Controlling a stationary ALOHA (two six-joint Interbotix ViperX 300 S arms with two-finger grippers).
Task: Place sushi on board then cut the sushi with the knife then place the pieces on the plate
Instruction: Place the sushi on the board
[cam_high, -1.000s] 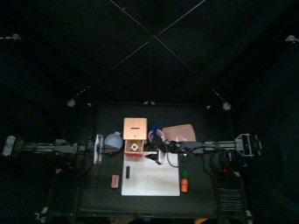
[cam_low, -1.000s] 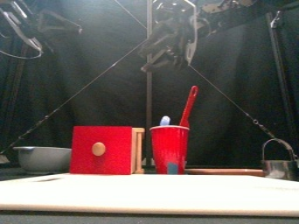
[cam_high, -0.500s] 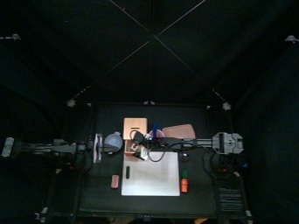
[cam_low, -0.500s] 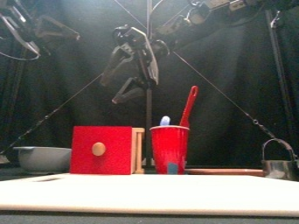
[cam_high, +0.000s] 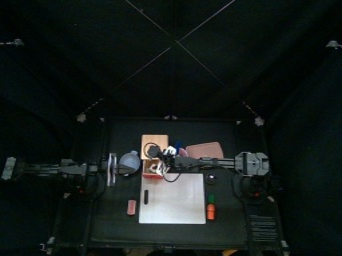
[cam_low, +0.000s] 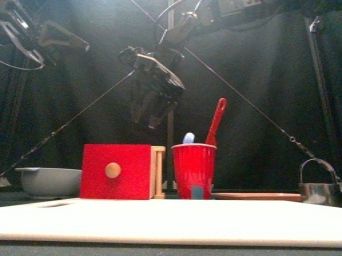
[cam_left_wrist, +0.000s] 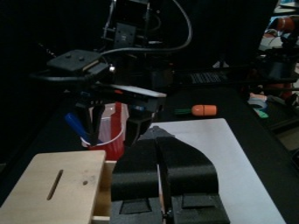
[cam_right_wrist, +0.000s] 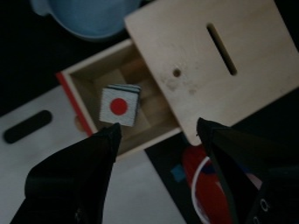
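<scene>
The right arm reaches past the middle of the worktop (cam_high: 110, 192) and holds its tool (cam_right_wrist: 158, 128) above the pale wooden box (cam_right_wrist: 205, 66). Its jaws are spread wide and empty over the pulled-out drawer (cam_right_wrist: 100, 77). The toy sushi (cam_right_wrist: 118, 105) sits inside the drawer, apart from both jaws, showing a white end face with a red dot. How many of its blocks lie there cannot be told from the right wrist view.

The white cutting board (cam_high: 174, 200) lies bare toward the front of the worktop, so the first step, sushi onto the board, looks not yet done. The pink plate (cam_high: 207, 150) waits behind the board to the right. Just beside the box, the red cup (cam_low: 194, 170) carries the red knife (cam_low: 214, 118) and the blue knife (cam_low: 189, 138). The left tool (cam_left_wrist: 163, 175) is held high at the left side, jaws pressed together on nothing.

The sushi is probably light and stiff, with smooth sides that could slip. Since its blocks come apart, a careless pull may split it. The safest hold seems to be across the two long flanks near the middle, with the jaws lowered straight into the drawer, clear of its walls. A gentle squeeze should be enough.
</scene>
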